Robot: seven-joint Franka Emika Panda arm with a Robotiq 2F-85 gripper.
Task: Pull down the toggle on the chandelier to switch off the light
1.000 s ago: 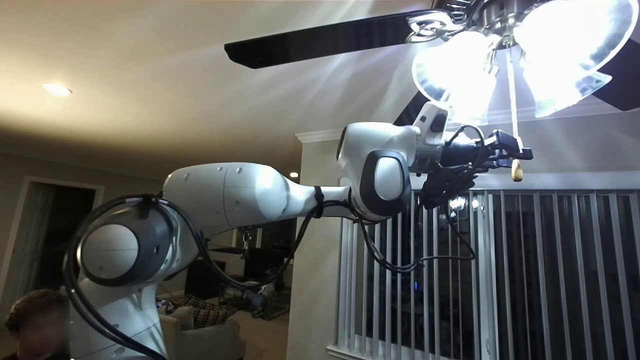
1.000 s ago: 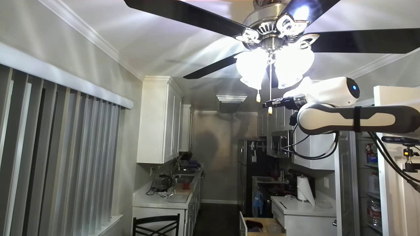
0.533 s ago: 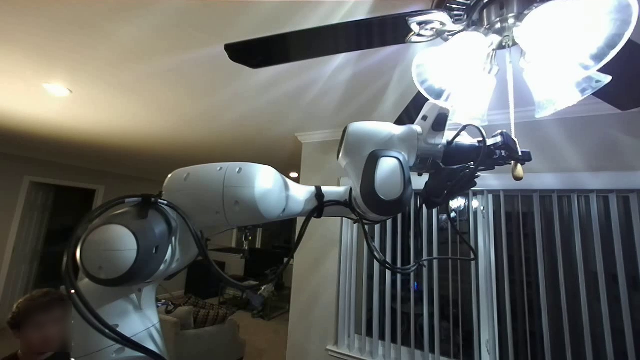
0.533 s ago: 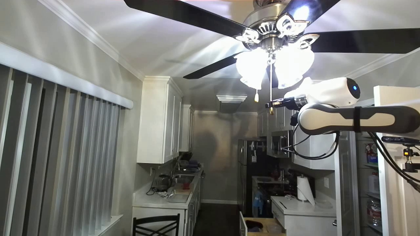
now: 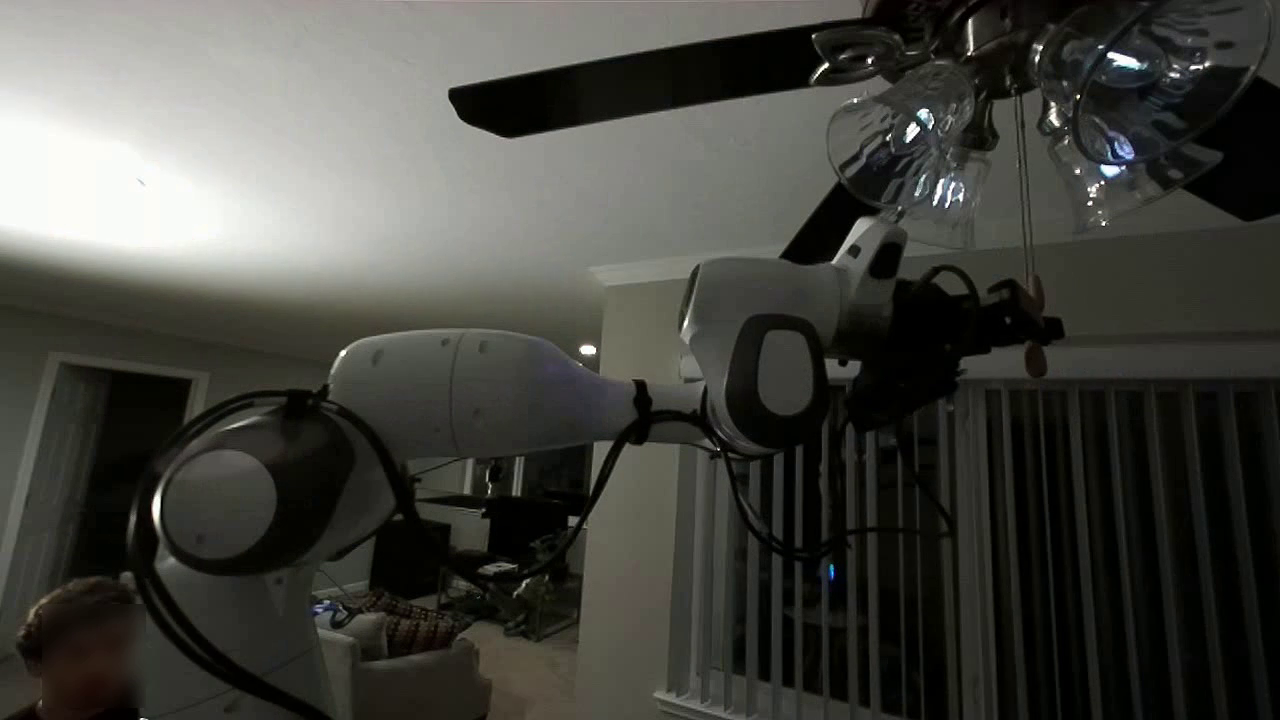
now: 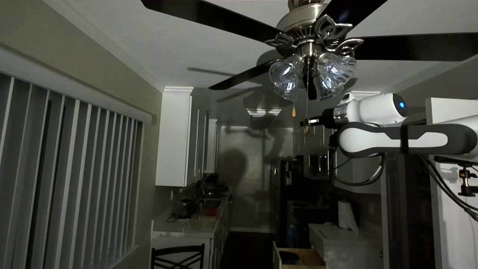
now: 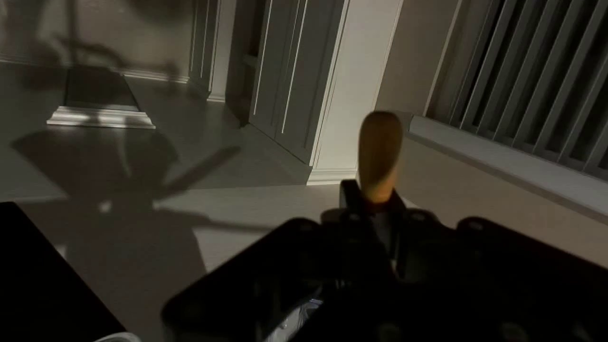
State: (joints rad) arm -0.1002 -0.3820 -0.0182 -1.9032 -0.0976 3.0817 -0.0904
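You had the black two-finger gripper (image 7: 374, 199) closed, its fingers (image 7: 349, 194) nearly together, clamped at the narrow end of the tan, teardrop-shaped wooden toggle (image 7: 379, 152). The wood, not the cord, took the grip. The toggle's rounded body stuck out past the fingertips; in both exterior views it hung just below them. From your grip a thin pull chain (image 6: 307, 101) rose to a brushed-metal ceiling fan (image 6: 304, 22) with long black blades (image 6: 224, 22). A second small wooden pull (image 6: 293, 111) hung near the fingers but apart from them, slightly higher than the toggle. Above, the bell-shaped clear glass shades (image 6: 330, 76) were unlit, showing bluish glints. Behind the wrist of your white and dark-grey robot arm (image 5: 500, 390) stood pale vertical blinds (image 5: 1150, 540). A person's head (image 5: 80, 640), face blurred, showed low in an exterior view.
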